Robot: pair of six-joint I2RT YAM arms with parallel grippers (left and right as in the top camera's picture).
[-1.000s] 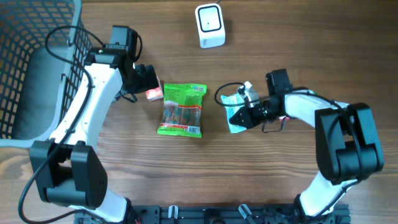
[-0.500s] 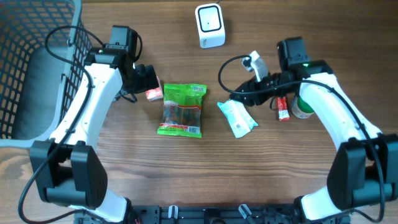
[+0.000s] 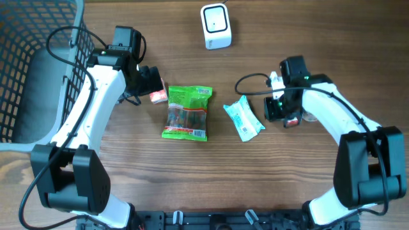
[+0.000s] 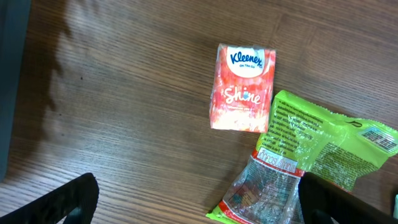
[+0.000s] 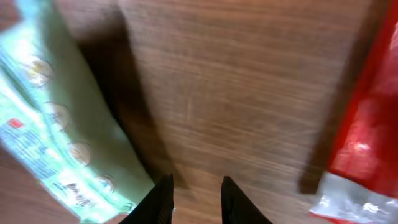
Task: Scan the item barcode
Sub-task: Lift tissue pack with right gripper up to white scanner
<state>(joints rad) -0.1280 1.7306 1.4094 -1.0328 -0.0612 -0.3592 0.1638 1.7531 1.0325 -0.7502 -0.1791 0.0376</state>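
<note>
— What's on the table [image 3: 192, 185]?
— A green snack bag [image 3: 186, 113] in the middle, the pale green pack [image 3: 243, 119] lying just right of it, the scanner [image 3: 215, 26] farther back.
— And the grip?
— The left fingers [image 3: 153, 84] are spread wide over a tissue pack [image 4: 242, 88]; the right fingers [image 5: 193, 196] are slightly apart and empty.
</note>
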